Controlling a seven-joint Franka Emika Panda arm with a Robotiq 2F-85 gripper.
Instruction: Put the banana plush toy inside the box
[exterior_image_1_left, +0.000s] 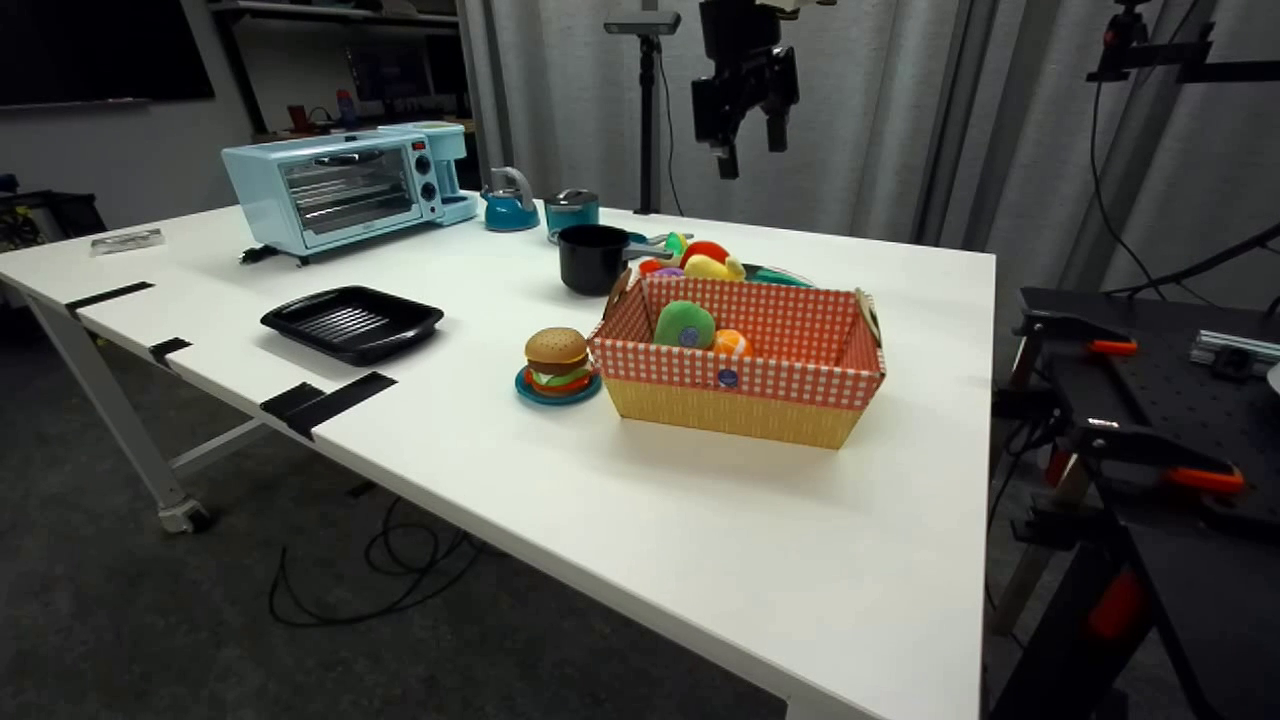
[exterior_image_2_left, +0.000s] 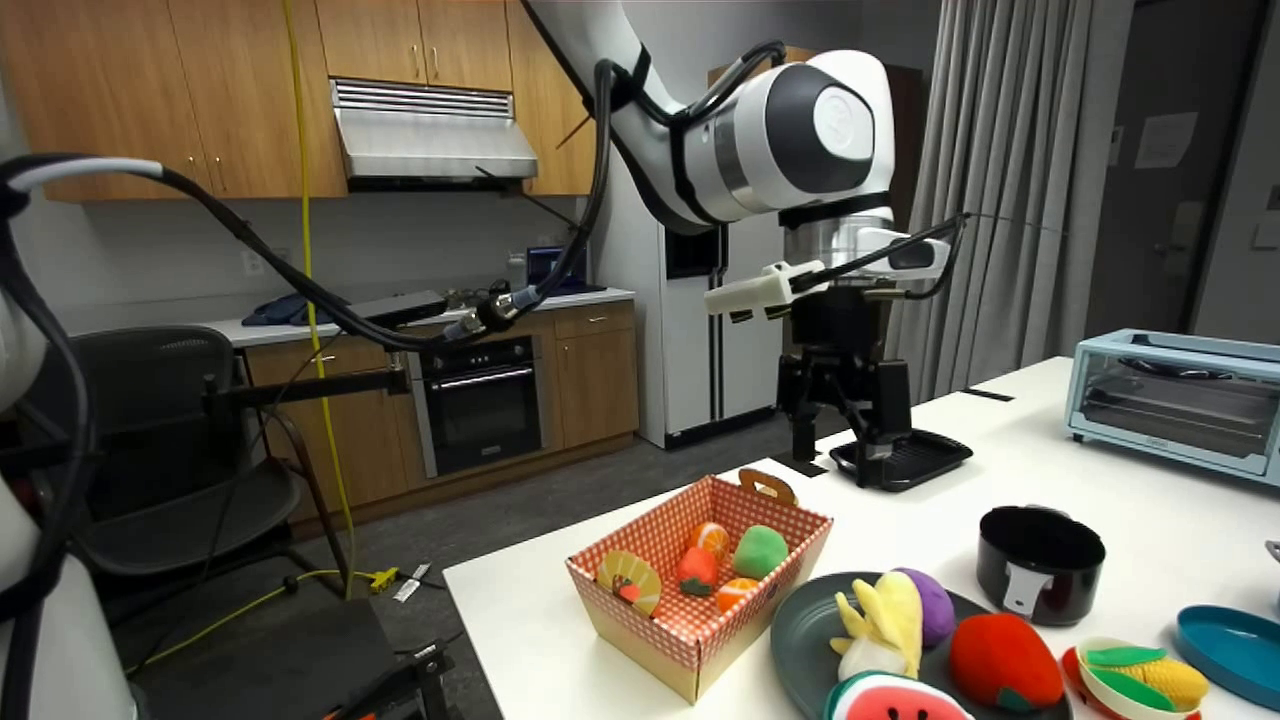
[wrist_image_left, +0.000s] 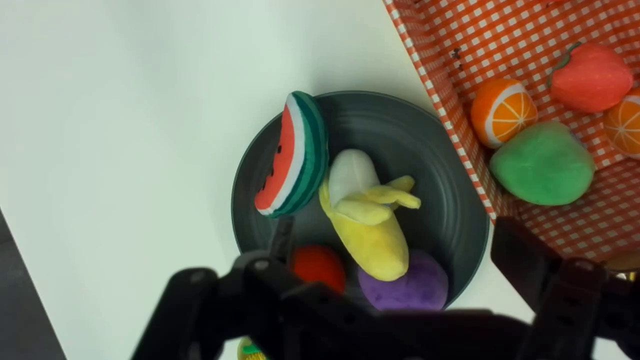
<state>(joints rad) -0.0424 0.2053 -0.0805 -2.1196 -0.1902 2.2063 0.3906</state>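
The black two-finger gripper (exterior_image_1_left: 752, 153) hangs above the white table (exterior_image_1_left: 560, 480), its fingers parted wide and holding nothing. The pale-yellow, half-peeled soft banana plush toy (wrist_image_left: 372, 240) lies on a round dark-grey plate (wrist_image_left: 440, 200), outside the shallow, rectangular, red-checkered and tan-yellow box (exterior_image_1_left: 725, 405). Crowding it are a red-and-green watermelon-wedge plush (wrist_image_left: 300, 155) right beside its white tip, a rounded red plush (wrist_image_left: 317, 267) near its yellow end, and a rounded purple plush (wrist_image_left: 425, 285), which that end partly covers in the wrist view. The plate sits just beside the box, whose wall stands between the toy and the interior. Inside lie a rounded green plush (wrist_image_left: 545, 162), a red strawberry plush (wrist_image_left: 592, 77) and two round orange citrus plushes (wrist_image_left: 505, 112). Near the plate are a black cylindrical pot (exterior_image_2_left: 1040, 565) and a yellow-and-green corn toy (exterior_image_2_left: 1165, 680); a brown-bunned burger-shaped toy (exterior_image_1_left: 557, 360) sits near the box, and a flat black square tray (exterior_image_1_left: 350, 322) well apart.
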